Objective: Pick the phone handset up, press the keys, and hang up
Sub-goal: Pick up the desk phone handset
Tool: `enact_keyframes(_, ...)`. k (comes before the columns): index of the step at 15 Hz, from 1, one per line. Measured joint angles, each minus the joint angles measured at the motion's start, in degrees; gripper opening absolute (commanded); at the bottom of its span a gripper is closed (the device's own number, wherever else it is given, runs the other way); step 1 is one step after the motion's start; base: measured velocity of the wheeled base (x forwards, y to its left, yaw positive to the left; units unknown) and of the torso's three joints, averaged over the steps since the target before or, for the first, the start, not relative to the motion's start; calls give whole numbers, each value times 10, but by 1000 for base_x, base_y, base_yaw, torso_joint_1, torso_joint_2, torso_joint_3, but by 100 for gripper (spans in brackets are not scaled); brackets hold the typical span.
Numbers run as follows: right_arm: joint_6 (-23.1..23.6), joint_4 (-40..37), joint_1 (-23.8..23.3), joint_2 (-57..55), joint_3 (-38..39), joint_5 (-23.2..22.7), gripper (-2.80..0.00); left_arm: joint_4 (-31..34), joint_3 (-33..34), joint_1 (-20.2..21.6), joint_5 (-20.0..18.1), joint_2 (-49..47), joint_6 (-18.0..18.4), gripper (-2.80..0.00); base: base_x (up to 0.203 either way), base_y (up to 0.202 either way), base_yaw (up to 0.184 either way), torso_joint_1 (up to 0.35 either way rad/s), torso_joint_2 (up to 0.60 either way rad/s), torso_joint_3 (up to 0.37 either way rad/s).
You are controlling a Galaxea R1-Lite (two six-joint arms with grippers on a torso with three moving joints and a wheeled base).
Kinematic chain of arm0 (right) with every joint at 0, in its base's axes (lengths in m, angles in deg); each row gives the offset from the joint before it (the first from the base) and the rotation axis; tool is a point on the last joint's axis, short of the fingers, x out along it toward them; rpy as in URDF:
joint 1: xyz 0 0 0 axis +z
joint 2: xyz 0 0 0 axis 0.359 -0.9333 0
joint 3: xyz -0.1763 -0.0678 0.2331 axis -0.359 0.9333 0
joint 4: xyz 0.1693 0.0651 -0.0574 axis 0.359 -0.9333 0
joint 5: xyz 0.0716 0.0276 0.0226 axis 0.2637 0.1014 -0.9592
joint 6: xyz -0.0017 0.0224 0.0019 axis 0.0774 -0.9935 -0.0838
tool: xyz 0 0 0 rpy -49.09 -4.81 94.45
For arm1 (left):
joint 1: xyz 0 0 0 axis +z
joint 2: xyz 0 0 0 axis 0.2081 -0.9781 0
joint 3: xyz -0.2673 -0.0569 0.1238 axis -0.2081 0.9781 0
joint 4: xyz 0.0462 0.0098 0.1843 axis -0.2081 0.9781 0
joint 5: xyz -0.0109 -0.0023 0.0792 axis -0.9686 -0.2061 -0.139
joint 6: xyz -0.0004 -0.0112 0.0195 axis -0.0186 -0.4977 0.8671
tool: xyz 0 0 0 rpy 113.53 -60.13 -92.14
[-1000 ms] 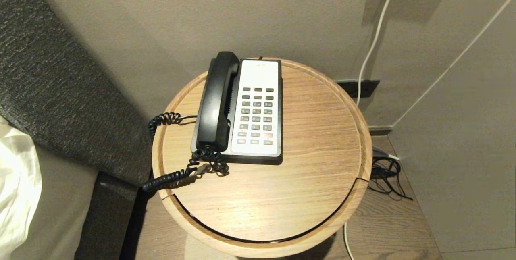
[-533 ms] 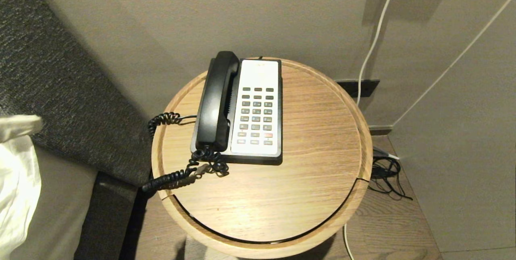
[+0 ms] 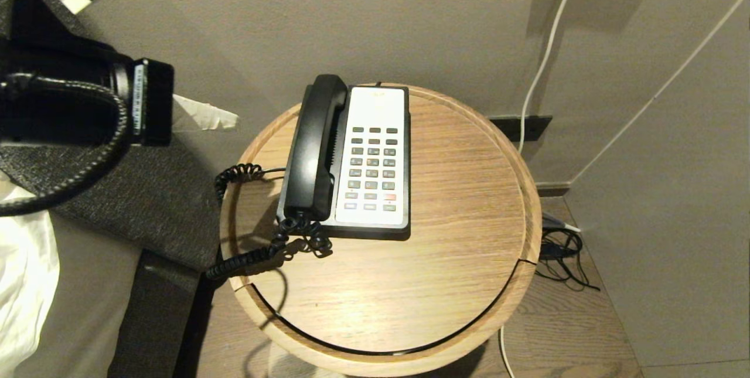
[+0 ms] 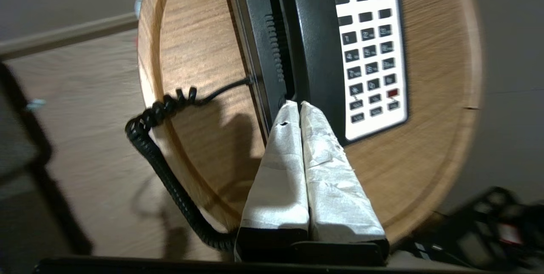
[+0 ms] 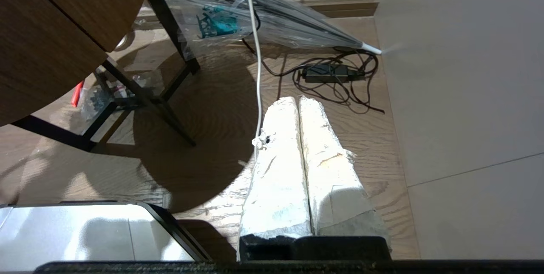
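Observation:
The black phone handset (image 3: 316,143) rests in its cradle on the left side of the phone base (image 3: 378,105), which stands on a round wooden table (image 3: 445,249). The keys (image 3: 373,167) lie on the white faceplate to its right. A coiled cord (image 3: 258,255) runs from the handset's near end over the table's left rim. My left gripper (image 3: 234,122) is shut and empty, up in the air left of the handset. In the left wrist view its tips (image 4: 299,105) point at the handset (image 4: 316,44), beside the keys (image 4: 369,57). My right gripper (image 5: 297,100) is shut, high over the floor.
A dark grey headboard (image 3: 117,202) and white bedding (image 3: 23,261) stand left of the table. A white cable (image 3: 542,61) hangs down the wall at the back right, with tangled black cables (image 3: 562,255) on the floor. The right wrist view shows a folded umbrella (image 5: 272,15) and a power adapter (image 5: 327,72).
My left arm has come into the head view from the left and sits at the upper left, its white fingers now near the table's left rim. The phone has not moved.

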Motion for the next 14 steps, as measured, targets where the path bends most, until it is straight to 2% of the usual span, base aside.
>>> enact_keyframes(1, 0, 0, 0, 0, 0, 0, -280, 0, -5, -22, 34, -12, 5, -280, 0, 0, 0, 0, 0, 0)
enact_keyframes(4, 0, 0, 0, 0, 0, 0, -280, -1, -22, -54, 89, -38, 42, -280, 0, 0, 0, 0, 0, 0)
enact_keyframes(6, -1, -1, 0, 0, 0, 0, -280, 0, -39, -66, 97, -51, 44, -280, 0, 0, 0, 0, 0, 0)
enact_keyframes(7, -1, -1, 0, 0, 0, 0, -280, 2, -49, -72, 98, -56, 44, 0, 0, 0, 0, 0, 0, 0)
enact_keyframes(11, -2, -1, 0, 0, 0, 0, -280, 2, -60, -101, 103, -71, 44, 0, 0, 0, 0, 0, 0, 0)
enact_keyframes(14, -1, 0, 0, 0, 0, 0, -280, 1, -60, -125, 160, -85, 44, 0, 0, 0, 0, 0, 0, 0)
